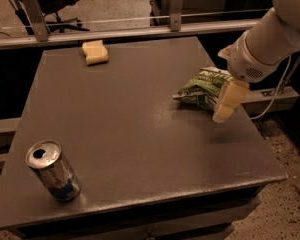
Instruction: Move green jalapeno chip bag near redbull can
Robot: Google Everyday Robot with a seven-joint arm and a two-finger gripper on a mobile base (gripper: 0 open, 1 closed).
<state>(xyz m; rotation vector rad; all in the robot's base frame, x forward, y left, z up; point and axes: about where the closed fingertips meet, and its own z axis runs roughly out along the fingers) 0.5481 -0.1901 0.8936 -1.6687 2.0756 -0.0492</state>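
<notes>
Chip bag (200,86) is lying flat at about 3 o'clock on the table (140,134). The gripper (224,111) hangs right over the bag's 3 o'clock end. It's open, but honestly can't tell if it's touching. The can (52,170) stands upright at 7 o'clock, well apart from the bag. Sponge (95,52) sits at 11.

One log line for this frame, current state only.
phase: pre-grasp | tool: at right end of green jalapeno chip bag | bag: right side of table | redbull can: upright, near-left corner
</notes>
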